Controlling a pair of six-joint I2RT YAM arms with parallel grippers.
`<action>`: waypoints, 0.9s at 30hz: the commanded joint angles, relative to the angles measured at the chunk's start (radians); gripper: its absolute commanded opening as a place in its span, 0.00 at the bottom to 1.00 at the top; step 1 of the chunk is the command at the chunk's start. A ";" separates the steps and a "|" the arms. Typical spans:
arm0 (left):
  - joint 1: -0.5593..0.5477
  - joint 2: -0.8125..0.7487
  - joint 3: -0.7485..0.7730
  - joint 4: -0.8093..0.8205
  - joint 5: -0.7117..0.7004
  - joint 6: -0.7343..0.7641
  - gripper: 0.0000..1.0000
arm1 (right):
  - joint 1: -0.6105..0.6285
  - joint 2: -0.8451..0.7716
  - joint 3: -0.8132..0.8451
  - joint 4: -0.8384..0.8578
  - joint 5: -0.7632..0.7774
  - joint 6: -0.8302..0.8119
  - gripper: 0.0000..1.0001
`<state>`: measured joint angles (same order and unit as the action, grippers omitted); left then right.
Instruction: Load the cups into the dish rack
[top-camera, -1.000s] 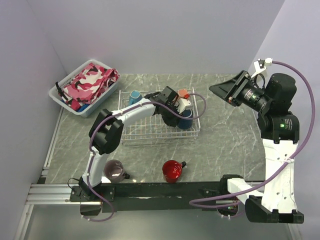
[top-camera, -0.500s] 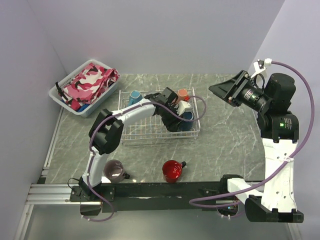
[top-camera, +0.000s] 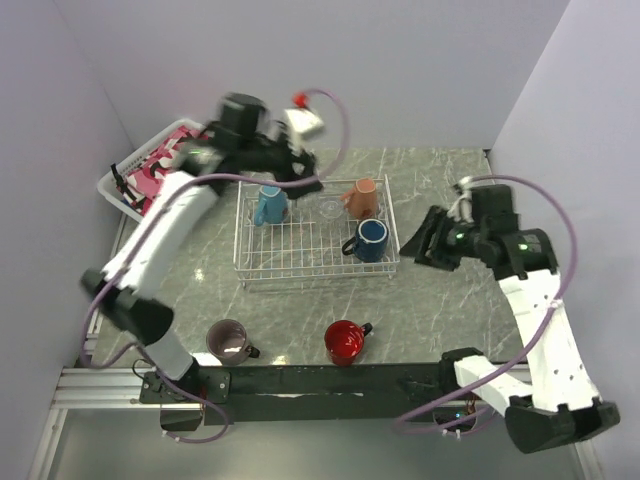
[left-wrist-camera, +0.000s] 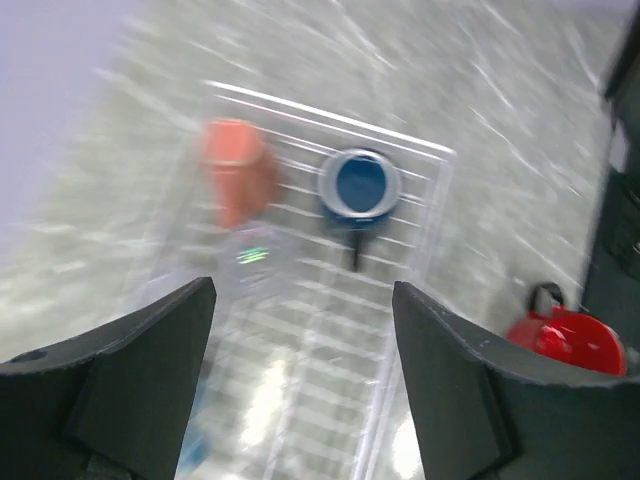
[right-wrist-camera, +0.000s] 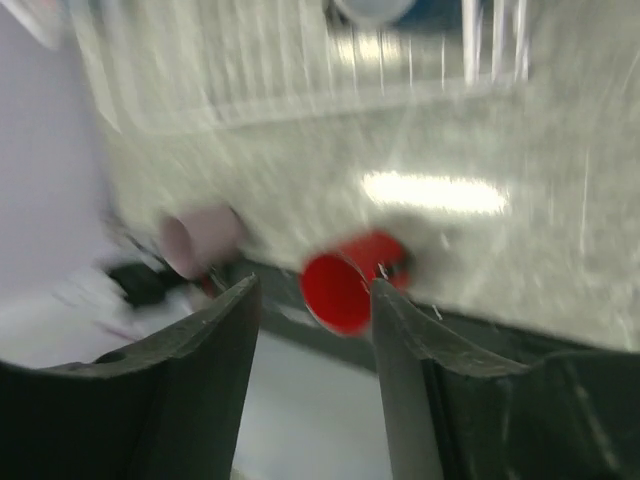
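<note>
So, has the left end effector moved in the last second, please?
Yes. The left end effector left the navy mug and drew back to the rack's far edge.

White metal-wire dish rack (top-camera: 300, 256), glossy red mug (top-camera: 345, 342), smooth marbled table (top-camera: 455, 312) with sheen

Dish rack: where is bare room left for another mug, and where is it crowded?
Free: the near-left grid of the dish rack, bordered by the light blue mug behind and the navy mug on the right in the top view. Crowded: the far row, where light blue mug, clear glass and salmon mug stand close.
</note>
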<state>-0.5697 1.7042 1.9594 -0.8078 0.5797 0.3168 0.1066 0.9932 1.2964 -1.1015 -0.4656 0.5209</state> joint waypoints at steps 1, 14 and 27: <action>0.125 -0.113 -0.069 -0.010 0.026 -0.027 0.79 | 0.236 0.027 -0.003 -0.095 0.239 -0.041 0.56; 0.286 -0.256 -0.272 0.134 0.109 -0.177 0.78 | 0.717 0.322 0.072 -0.139 0.464 -0.130 0.57; 0.344 -0.233 -0.270 0.213 0.111 -0.248 0.77 | 0.852 0.509 0.104 -0.101 0.555 -0.222 0.57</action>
<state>-0.2363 1.4956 1.6783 -0.6662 0.6666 0.1036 0.9401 1.5276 1.3998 -1.2228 0.0818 0.3347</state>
